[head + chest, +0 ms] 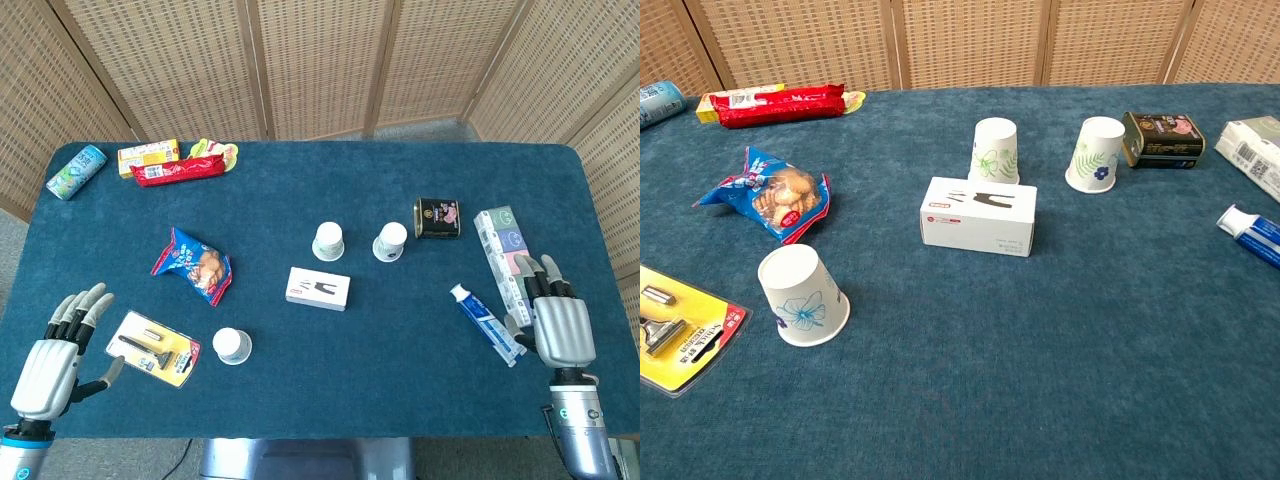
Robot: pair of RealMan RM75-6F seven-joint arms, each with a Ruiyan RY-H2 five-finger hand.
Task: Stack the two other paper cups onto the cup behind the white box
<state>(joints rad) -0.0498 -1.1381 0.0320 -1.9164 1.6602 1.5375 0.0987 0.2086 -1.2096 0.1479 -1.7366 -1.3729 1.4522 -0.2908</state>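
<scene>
A blue-covered surface point(300, 400) fills both views, backed by woven wicker screens point(320, 60). The left hand point(62, 350) hovers above the near left edge, fingers spread apart and holding nothing; the right hand point(558, 325) hovers above the near right edge, fingers extended and slightly apart, also empty. Neither hand shows in the chest view. Along the right side lies a long pack of tissues point(502, 250), with a toothpaste tube point(486, 322) just beside it, near the right hand. At the far left sit a red snack packet point(780, 105) against a yellow box point(148, 157), and a light blue can point(76, 171) on its side. A blue biscuit bag point(770, 195) lies left of centre, and a razor on a yellow card point(155, 348) lies near the left hand. The white box point(978, 216) sits near the middle of the surface. Directly behind it, close to its far edge, stands an upside-down paper cup with green leaves point(995, 152). A second cup with a fern print point(1095, 155) stands upside down to the right of that one, apart from it and just beside a dark tin point(1162, 139). The third cup with a blue flower point(802, 295) stands upside down, tilted slightly, well apart from the others at the near left, just right of the razor card.
</scene>
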